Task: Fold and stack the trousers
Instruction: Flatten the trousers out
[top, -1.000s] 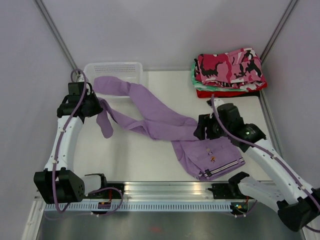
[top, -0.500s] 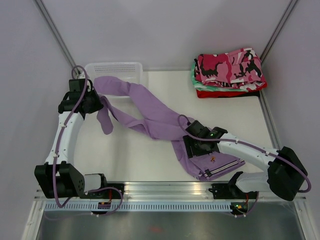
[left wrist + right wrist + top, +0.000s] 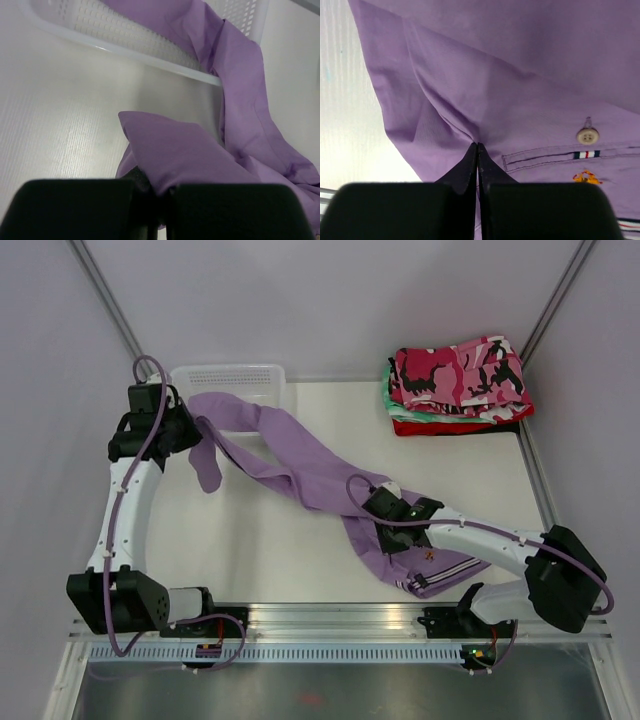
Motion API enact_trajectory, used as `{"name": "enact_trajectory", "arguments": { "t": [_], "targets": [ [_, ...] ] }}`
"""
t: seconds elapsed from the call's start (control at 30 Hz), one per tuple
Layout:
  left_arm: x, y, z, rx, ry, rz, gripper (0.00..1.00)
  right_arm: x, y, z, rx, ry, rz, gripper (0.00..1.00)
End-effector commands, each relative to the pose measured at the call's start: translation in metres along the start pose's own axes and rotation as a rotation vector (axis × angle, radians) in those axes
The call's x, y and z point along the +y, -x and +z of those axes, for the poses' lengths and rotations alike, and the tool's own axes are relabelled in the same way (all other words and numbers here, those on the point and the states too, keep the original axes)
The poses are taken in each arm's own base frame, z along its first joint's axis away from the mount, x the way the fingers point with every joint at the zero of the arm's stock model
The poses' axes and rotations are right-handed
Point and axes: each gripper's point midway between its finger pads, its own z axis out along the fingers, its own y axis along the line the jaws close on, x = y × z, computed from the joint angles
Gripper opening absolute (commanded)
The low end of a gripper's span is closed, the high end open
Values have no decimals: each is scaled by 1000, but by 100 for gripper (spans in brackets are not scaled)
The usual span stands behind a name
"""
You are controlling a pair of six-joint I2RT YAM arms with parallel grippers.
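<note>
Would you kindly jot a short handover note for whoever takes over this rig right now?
Left gripper: shut on a leg of the plain lilac trousers.
Right gripper: shut on a pinch of the same pair near its waistband.
The lilac pair lies unfolded across the table, one leg draped over the white plastic basket.
Done: pink camouflage trousers folded atop the far-right pile.
Left: fold the lilac pair and stack it there.
</note>
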Motion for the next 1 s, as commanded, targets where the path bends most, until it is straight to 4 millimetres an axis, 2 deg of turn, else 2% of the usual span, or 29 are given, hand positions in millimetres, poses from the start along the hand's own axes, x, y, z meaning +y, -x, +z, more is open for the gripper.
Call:
{"name": "enact_trajectory", "arguments": {
  "t": [0.0,0.07,0.1,0.17,0.23,0.27,0.33,0.4,0.43,0.47,0.5,0.53,0.57,0.6,0.63,0.67,0.7,0.77,0.83,0.87,0.9,0.93,0.97],
  "targets": [
    [-9,36,-29,-113,-21,12,2,-14,33,-20,-117,-91,4,0],
    [-13,49,-48,-155,-28,14,2,-13,45,-36,-165,-81,15,0],
    [-16,56,-62,-190,-36,18,2,-9,58,-48,-204,-60,28,0],
    [-20,71,-88,-244,-45,27,2,-6,72,-71,-262,-24,37,0],
    [-17,89,-123,-337,-16,24,2,5,93,-102,-351,61,20,0],
    [-14,88,-134,-344,-1,22,2,11,97,-112,-369,109,6,0],
    [-10,97,-170,-426,16,16,2,8,104,-133,-433,127,-5,0],
    [-4,97,-192,-465,45,11,2,-21,109,-140,-484,1,22,0],
    [-4,100,-213,-514,38,8,2,-39,102,-144,-472,-65,38,0],
    [-3,99,-221,-518,41,12,2,-63,105,-148,-479,-139,111,0],
    [-7,104,-237,-552,22,13,2,-80,108,-162,-496,-180,153,0],
    [-9,104,-245,-560,10,10,2,-104,113,-171,-514,-229,228,0],
    [-12,104,-251,-566,-8,15,2,-116,118,-183,-543,-245,260,0],
    [-18,105,-263,-578,-44,21,2,-128,125,-207,-606,-256,308,1],
    [-23,106,-268,-583,-67,25,2,-146,127,-219,-630,-303,357,0],
    [-27,107,-272,-586,-88,29,2,-154,133,-240,-672,-317,381,0],
    [-37,108,-281,-595,-141,42,2,-163,129,-243,-646,-361,354,0],
    [-53,107,-285,-584,-229,57,2,-168,125,-242,-583,-390,331,0],
    [-54,112,-276,-583,-222,73,2,-142,126,-227,-534,-244,261,0],
    [-46,113,-252,-542,-171,67,2,-129,125,-211,-517,-175,232,0],
    [-46,116,-238,-524,-157,74,2,-118,122,-199,-496,-118,230,0],
    [-46,115,-224,-494,-155,73,2,-120,110,-178,-447,-135,234,0],
    [-52,108,-194,-414,-184,78,2,-122,109,-170,-442,-150,243,0]
  ]
}}
